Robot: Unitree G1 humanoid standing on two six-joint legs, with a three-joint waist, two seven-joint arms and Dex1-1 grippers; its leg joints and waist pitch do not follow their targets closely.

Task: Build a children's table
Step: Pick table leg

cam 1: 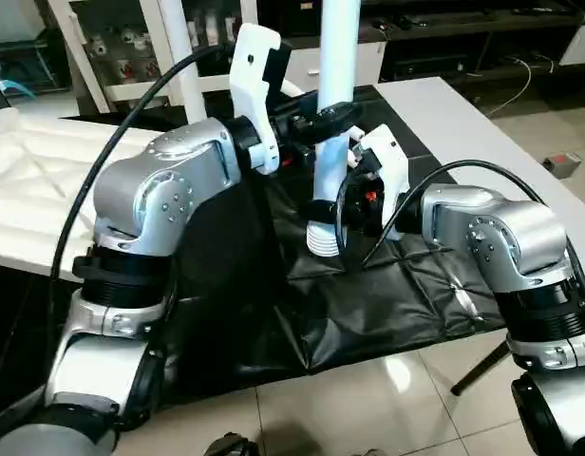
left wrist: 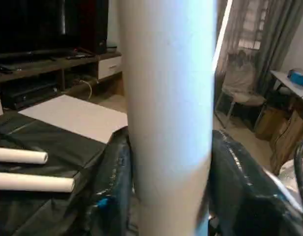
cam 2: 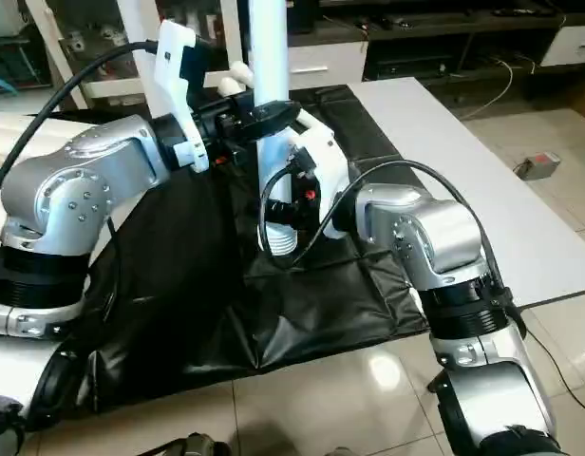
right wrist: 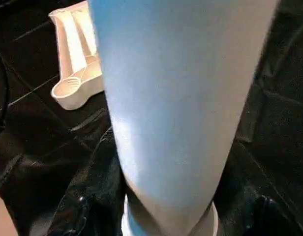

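Note:
A white table leg (cam 1: 336,47) stands upright over the black cover, its ribbed end (cam 1: 321,237) pointing down. My left gripper (cam 1: 326,119) is shut on the leg about halfway up, its black fingers wrapped around the tube. Lower down, my right gripper (cam 1: 354,185) sits right against the same leg, which looms close in the right wrist view. The white ribbed tabletop (cam 1: 36,180) lies underside up at the left, and one corner socket (right wrist: 75,88) shows. Two more legs (left wrist: 18,156) (left wrist: 33,183) lie side by side on the cover.
The black cover (cam 1: 387,294) is wrinkled and hangs over the near table edge. A bare white table surface (cam 1: 463,123) stretches to the right. Shelves and cabinets stand behind, and tiled floor (cam 1: 368,399) lies below.

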